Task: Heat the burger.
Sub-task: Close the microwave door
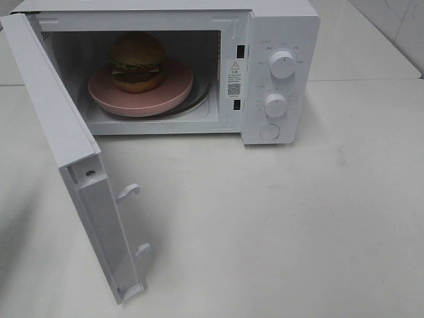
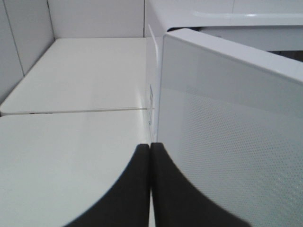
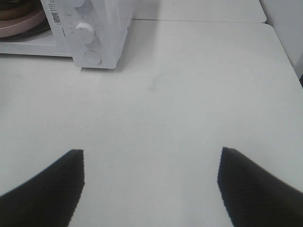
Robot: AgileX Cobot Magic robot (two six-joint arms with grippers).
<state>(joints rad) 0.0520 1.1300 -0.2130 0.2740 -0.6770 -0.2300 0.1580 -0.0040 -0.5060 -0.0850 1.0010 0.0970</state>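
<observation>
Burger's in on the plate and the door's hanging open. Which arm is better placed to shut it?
Left. The left end effector, jaws together, sits right beside the outer face of the open door. The right end effector hangs open over the table, away from the microwave.

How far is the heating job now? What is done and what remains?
Done: the burger sits on the plate inside the microwave. In hand: the door is wide open, and the left gripper, shut, is by its outer face, probably to push it closed. The right gripper is open over the table. Left: shut the door and turn the knobs.
</observation>
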